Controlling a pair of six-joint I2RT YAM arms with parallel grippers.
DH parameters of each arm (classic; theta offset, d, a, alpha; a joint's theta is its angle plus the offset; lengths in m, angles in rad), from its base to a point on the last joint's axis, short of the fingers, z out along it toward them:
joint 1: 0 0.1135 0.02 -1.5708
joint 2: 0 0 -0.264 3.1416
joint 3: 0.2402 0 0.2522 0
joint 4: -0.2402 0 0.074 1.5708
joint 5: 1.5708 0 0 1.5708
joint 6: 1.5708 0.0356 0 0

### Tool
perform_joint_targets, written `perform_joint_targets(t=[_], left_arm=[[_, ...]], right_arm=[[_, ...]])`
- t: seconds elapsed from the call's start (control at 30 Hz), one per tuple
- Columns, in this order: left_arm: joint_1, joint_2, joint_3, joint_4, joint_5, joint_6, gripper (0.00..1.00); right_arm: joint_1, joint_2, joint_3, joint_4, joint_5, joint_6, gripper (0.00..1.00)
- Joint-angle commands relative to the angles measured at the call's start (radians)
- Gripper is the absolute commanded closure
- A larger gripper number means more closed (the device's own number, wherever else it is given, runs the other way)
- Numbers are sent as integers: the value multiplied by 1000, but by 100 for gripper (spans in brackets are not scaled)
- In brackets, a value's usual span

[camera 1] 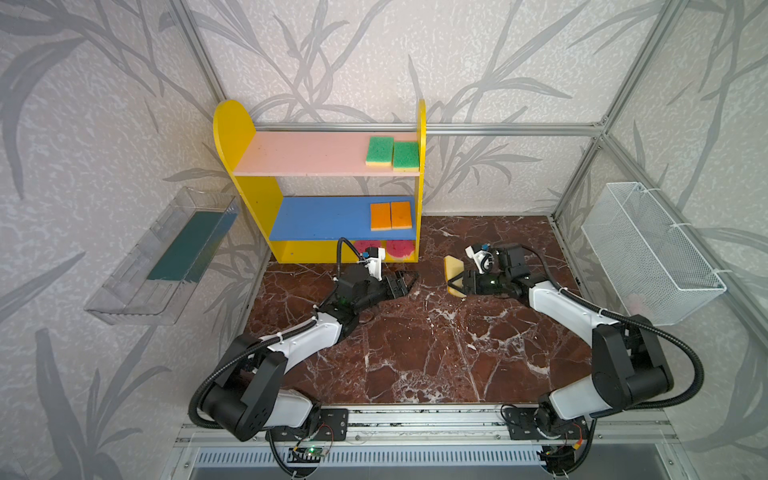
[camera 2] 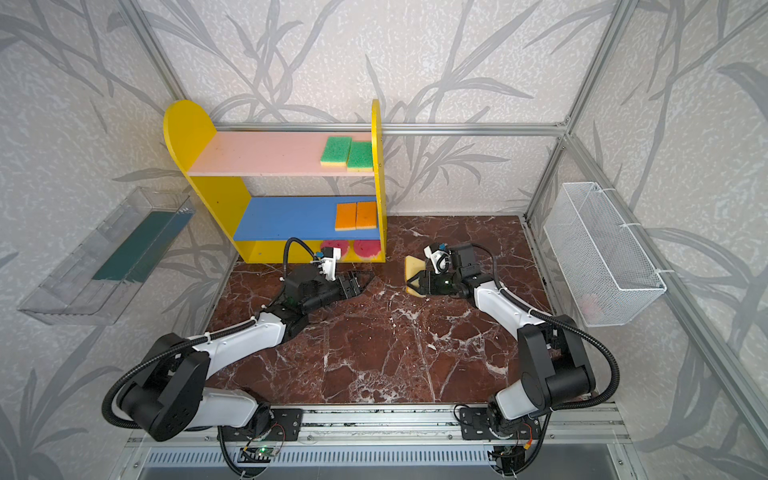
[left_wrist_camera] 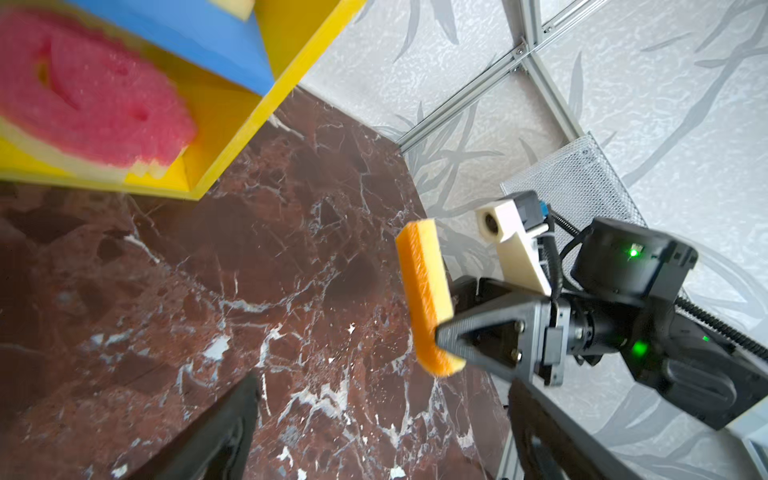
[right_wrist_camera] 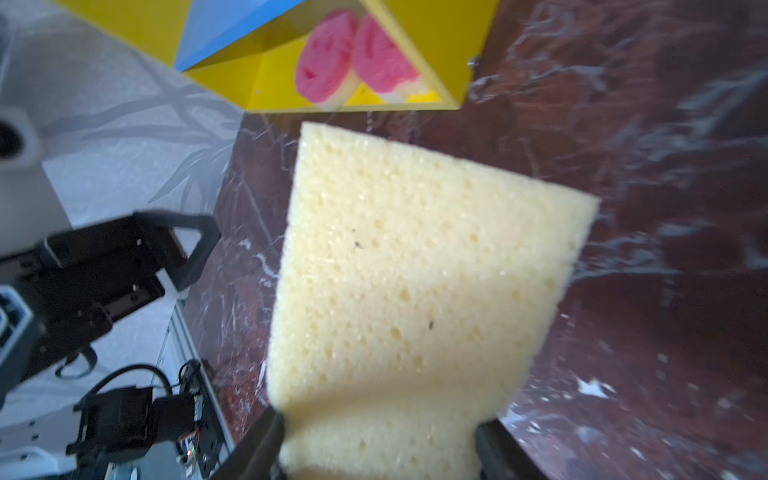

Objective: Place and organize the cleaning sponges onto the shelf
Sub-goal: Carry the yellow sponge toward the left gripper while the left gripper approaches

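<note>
My right tool (camera 1: 454, 286) is pinching the orange-faced sponge (camera 1: 451, 264) by 1 end, on edge above the table (camera 1: 415, 353) beside the shelf (camera 1: 237, 137). Left tool (camera 1: 409, 282) is sitting spread, empty. Foam's looking soft and light, squishing in where I'm gripping.

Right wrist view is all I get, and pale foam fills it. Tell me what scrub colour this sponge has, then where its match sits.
Observer: Orange. The left wrist view shows the held sponge edge-on in the right gripper, with its scrub face turned away from your camera.
Operator: Now the match.
Observer: Two orange-faced sponges lie side by side at the right end of the blue middle board. The board to their left is bare.
Operator: Report the upper board.
Observer: Two green-faced sponges sit side by side at the right end of the pink upper board.
</note>
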Motion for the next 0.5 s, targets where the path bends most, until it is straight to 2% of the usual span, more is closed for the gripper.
perform_joint_targets(t=[0.0,0.2,0.47], left_arm=[[5,-17,110,-196,17,74,10],[5,40,208,-333,-24,126,21],[1,118,246,-329,-25,116,22]], right_arm=[[67,-6,44,74,-87,-51,41],[145,5,76,122,-91,-57,40],[180,55,113,139,-99,-73,40]])
